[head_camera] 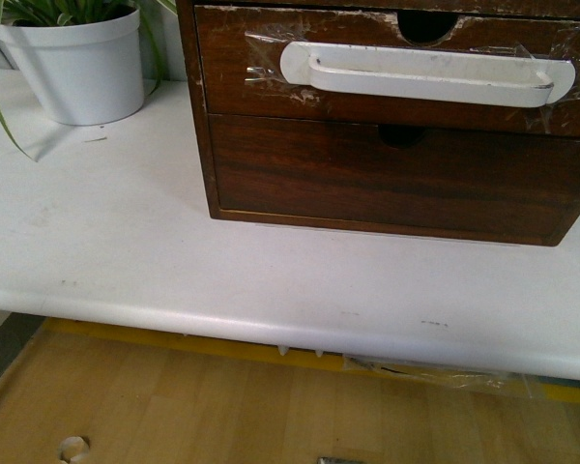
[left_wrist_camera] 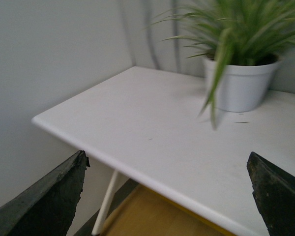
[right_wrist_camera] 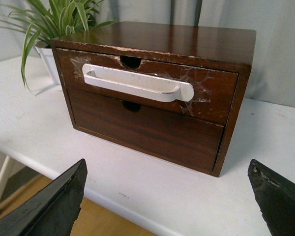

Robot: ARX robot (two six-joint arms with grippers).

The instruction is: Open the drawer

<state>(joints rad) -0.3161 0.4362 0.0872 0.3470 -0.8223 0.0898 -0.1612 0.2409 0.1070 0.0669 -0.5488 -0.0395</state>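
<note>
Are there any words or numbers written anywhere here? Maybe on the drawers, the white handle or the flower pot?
None: there is no writing to read in any of the views.
The top drawer, its white handle, the lower drawer, the plant pot and the table show no words, labels, brands or numbers.
The small dark specks on the table are only marks, not letters.

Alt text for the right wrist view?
A dark wood two-drawer chest sits on a white table, its upper drawer shut, a white bar handle taped across it. A potted plant stands beside the chest. The right gripper is open, black fingers wide apart.
</note>
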